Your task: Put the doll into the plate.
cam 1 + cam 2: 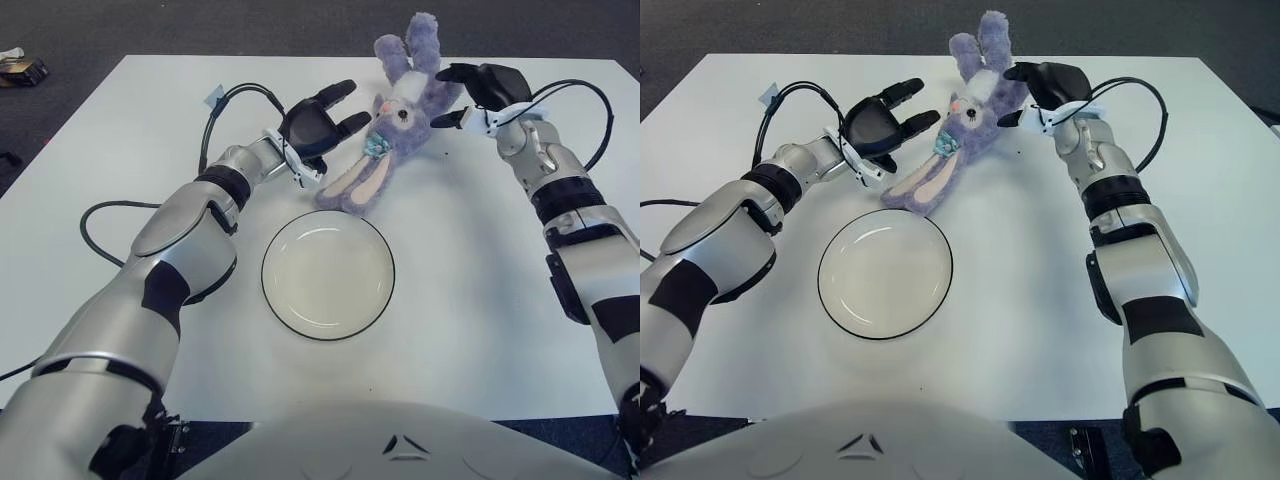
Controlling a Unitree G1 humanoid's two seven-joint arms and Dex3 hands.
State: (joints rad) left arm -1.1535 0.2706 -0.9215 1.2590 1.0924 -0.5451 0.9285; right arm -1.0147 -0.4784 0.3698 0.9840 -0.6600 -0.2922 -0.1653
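Observation:
A purple plush rabbit doll [395,120] lies on the white table, legs toward the far edge and pale-lined ears pointing at the plate. The white plate [328,274] with a dark rim sits nearer me, with nothing in it. My left hand [318,121] hovers just left of the doll with its fingers spread, its fingertips [352,121] close to the doll's head. On the doll's right side my right hand [472,92] is open, with its fingers reaching to the doll's arm.
A black cable [100,215] loops over the table on the left, and another [240,92] arcs behind my left wrist. A small object [22,68] lies on the dark floor at the far left. The table's far edge runs just behind the doll.

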